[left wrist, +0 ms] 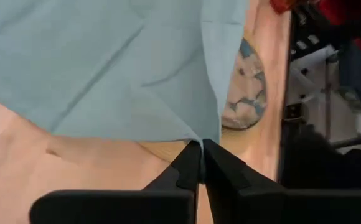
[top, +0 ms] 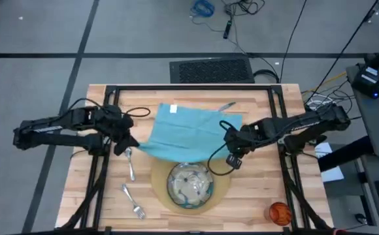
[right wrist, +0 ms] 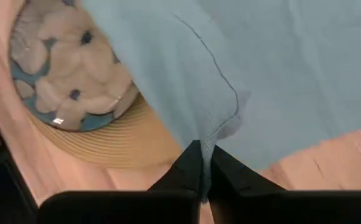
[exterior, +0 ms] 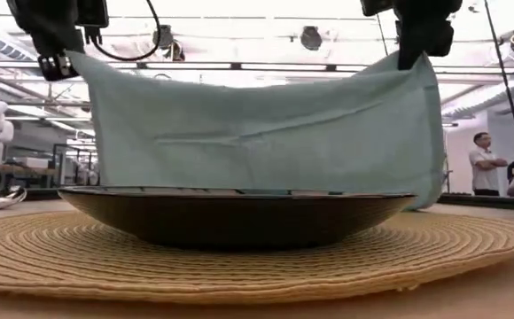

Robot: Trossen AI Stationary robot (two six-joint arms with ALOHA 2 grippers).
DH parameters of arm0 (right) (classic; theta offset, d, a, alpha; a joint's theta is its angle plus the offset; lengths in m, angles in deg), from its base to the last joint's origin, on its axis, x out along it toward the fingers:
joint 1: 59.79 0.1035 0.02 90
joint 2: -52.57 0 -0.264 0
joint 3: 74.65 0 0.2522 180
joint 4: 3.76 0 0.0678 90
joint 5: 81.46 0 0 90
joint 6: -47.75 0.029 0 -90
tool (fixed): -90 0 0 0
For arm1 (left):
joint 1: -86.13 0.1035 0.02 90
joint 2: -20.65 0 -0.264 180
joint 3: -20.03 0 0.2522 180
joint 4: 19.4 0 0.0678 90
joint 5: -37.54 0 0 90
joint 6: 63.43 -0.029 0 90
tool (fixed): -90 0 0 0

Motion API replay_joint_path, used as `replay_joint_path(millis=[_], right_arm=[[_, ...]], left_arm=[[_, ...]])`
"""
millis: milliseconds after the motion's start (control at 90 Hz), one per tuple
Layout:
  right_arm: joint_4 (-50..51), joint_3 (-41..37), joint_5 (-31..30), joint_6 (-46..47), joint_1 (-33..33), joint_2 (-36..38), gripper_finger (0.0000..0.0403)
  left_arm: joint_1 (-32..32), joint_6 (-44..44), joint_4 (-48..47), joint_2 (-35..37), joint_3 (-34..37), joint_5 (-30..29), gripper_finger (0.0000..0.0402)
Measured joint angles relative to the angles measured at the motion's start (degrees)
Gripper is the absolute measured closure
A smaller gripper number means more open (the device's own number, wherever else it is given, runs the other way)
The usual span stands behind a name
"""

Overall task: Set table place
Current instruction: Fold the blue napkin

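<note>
The table (top: 78,176) carries everything, its butcher-block top boxed in by a black frame. Over its middle hangs the teal napkin (top: 188,134), stretched between the two arms and lifted at its near edge, so from table height it stands up like a curtain behind the dish. Its far part appears to lie on the wood toward the far edge.

The round placemat (top: 223,189) sits at the middle of the near edge, and the speckled dish (top: 190,185) rests on it, just under the napkin's raised edge.

The left gripper (top: 129,145) is pinched tight on the napkin's near left corner, fingers (left wrist: 188,165) closed down on the cloth. The right gripper (top: 232,149) nips the near right corner the same way, above the placemat's far right side.

The orange cup (top: 279,213) stands at the near right corner. A spoon (top: 130,163) lies left of the placemat, with a fork (top: 133,202) nearer the near edge. Something silver, perhaps the knife (top: 227,106), pokes out by the napkin's far right corner.
</note>
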Motion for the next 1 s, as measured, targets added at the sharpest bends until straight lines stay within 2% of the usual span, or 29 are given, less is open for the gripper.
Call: replay_joint_path(millis=[111, 344, 444, 556, 678, 778, 1000], right_arm=[[-0.27, 0.00, 0.00, -0.06, 0.00, -0.02, 0.0360], [-0.05, 0.00, -0.34, 2.14, -0.02, -0.02, 0.0253], [1.48, 0.00, -3.79, 1.35, -0.02, -0.02, 0.0225], [8.47, 0.00, -10.12, 1.54, -1.50, 0.00, 0.0217], [12.88, -0.40, -12.26, 2.05, -6.89, 0.03, 0.0225], [10.18, -2.38, -10.38, 1.44, -13.70, 0.04, 0.0234], [1.73, -10.64, -4.50, -3.10, -30.17, 0.02, 0.0247]], left_arm=[[0.00, 0.15, -0.22, -1.32, 2.54, 1.44, 0.0362], [-0.05, 3.80, 0.85, -3.41, 8.26, 4.67, 0.0270], [-0.04, 4.62, 5.21, -3.39, 8.66, 6.22, 0.0244], [-0.04, 4.69, 17.14, -3.38, 7.92, 6.46, 0.0234], [0.50, 2.10, 36.42, -4.89, 7.81, 2.67, 0.0233], [1.37, 0.77, 50.22, -11.63, 7.57, 3.21, 0.0233], [0.64, -3.94, 67.51, -29.35, 5.60, 3.92, 0.0233]])
